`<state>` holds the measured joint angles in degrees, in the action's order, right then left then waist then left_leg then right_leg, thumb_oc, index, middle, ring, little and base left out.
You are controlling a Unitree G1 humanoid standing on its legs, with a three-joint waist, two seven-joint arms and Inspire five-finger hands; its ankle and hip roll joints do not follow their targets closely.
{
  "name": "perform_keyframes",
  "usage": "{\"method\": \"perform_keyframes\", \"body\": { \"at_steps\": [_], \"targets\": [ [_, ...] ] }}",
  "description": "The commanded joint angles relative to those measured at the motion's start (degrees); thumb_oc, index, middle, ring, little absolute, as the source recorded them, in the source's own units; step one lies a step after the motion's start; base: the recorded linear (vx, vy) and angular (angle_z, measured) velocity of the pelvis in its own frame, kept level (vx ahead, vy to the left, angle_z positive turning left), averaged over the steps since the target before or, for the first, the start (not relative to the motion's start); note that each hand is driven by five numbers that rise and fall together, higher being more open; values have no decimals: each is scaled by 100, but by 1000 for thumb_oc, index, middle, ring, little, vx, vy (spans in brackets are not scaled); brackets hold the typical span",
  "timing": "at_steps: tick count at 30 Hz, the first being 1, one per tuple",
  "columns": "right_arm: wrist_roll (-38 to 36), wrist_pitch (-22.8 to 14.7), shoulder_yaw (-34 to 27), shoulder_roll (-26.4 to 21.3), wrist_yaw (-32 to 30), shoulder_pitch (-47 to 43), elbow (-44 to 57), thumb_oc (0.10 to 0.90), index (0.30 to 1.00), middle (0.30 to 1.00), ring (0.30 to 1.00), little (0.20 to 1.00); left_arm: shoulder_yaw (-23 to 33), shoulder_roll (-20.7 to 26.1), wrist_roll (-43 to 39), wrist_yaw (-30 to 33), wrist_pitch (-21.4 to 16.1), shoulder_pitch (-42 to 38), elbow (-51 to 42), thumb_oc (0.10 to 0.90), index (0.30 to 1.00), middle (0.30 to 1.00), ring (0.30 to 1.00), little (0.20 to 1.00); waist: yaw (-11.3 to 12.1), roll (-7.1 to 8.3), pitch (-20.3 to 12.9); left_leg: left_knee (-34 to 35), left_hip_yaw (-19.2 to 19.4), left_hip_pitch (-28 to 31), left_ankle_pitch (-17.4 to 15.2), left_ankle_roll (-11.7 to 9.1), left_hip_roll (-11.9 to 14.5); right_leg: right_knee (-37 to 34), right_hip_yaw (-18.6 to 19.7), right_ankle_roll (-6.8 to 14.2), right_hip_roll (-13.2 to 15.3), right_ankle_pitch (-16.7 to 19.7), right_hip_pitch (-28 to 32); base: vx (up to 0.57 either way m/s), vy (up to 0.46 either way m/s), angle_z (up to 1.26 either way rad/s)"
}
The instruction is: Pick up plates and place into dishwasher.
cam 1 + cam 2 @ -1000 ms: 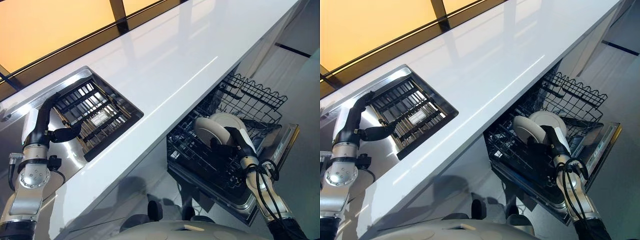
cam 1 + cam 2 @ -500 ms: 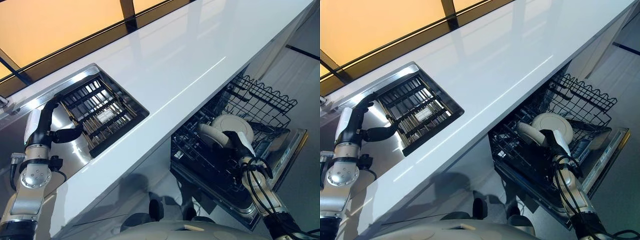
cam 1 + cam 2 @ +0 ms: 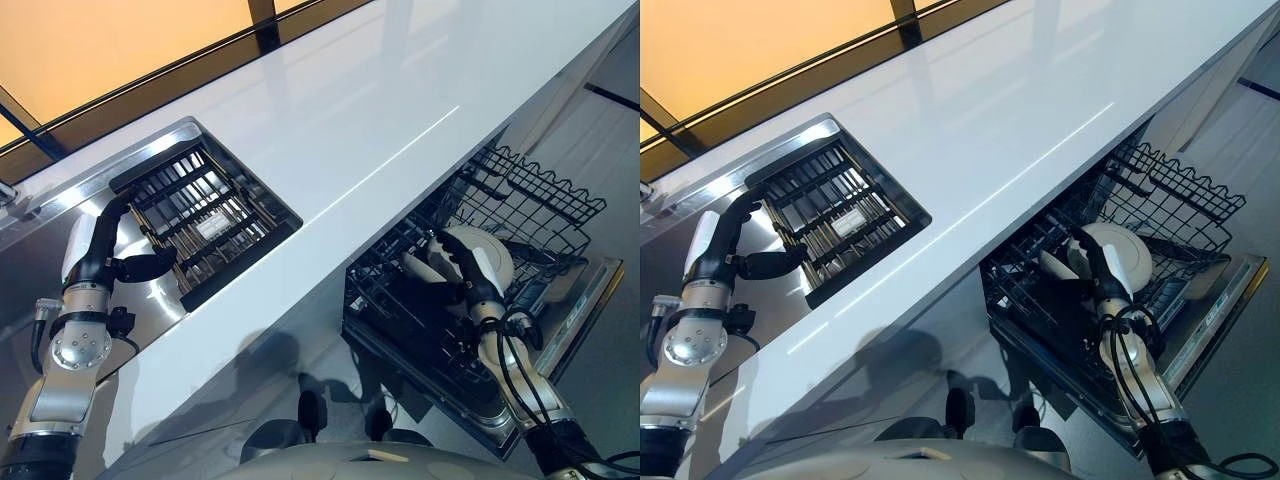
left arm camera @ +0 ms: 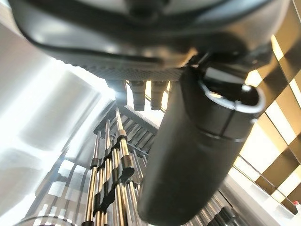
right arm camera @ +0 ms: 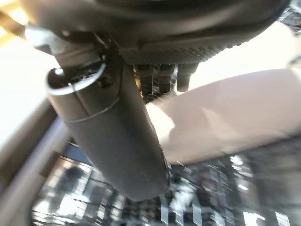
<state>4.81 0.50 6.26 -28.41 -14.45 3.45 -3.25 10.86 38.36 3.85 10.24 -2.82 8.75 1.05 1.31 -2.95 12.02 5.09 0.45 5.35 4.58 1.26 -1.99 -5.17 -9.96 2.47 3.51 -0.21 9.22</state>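
Reached deeper into the dishwasher rack (image 3: 520,215) than a second ago: right hand (image 3: 466,271), fingers and thumb spread open at the rim of a white round plate (image 3: 492,262), standing on edge beside a second white plate (image 3: 418,266). Left hand (image 3: 112,255) relaxed, fingers straight, above the sink's dark drying rack (image 3: 200,215). Glossy white countertop (image 3: 350,100); amber window (image 3: 110,35) behind.

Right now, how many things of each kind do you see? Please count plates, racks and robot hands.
Plates: 2, a front plate and a back plate, both in the dishwasher rack
Racks: 2, the dishwasher rack and the sink rack
Hands: 2, left hand, right hand
Total: 6
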Motion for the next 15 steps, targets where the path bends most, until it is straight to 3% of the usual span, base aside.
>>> {"method": "perform_keyframes", "body": {
  "at_steps": [1, 7, 12, 15],
  "targets": [
    [-698, -1360, -531, -202, -496, -681, 1057, 800, 900, 900, 900, 900, 168, 177, -103, 177, -441, -523, -57, 800, 900, 900, 900, 900, -104, -72, -230, -166, 254, 261, -850, 144, -270, 826, -129, 222, -240, -558, -434, 23, -3, -3],
    [-1957, -2107, -1039, -1, -375, -694, 1646, 800, 900, 900, 900, 900, 134, 157, -44, 221, -468, -544, 45, 800, 900, 900, 900, 900, -191, -80, -203, -216, 345, 269, -907, 159, -275, 833, -68, 234, -246, -556, -451, 18, -4, -4],
    [-3242, -2443, -1610, 225, -76, -454, 1879, 800, 900, 900, 900, 900, 293, 189, -48, 191, -495, -437, 62, 800, 900, 900, 900, 900, -309, -76, -183, -223, 439, 270, -933, 172, -272, 874, -8, 249, -266, -565, -508, 8, -14, -6],
    [-3283, -2621, -1897, 383, -347, -228, 1675, 800, 900, 900, 900, 900, 402, 220, -102, 193, -530, -328, 75, 800, 900, 900, 900, 900, -377, -75, -168, -266, 496, 248, -962, 177, -268, 943, 32, 260, -267, -593, -566, 8, -23, -11]
  ]
}}
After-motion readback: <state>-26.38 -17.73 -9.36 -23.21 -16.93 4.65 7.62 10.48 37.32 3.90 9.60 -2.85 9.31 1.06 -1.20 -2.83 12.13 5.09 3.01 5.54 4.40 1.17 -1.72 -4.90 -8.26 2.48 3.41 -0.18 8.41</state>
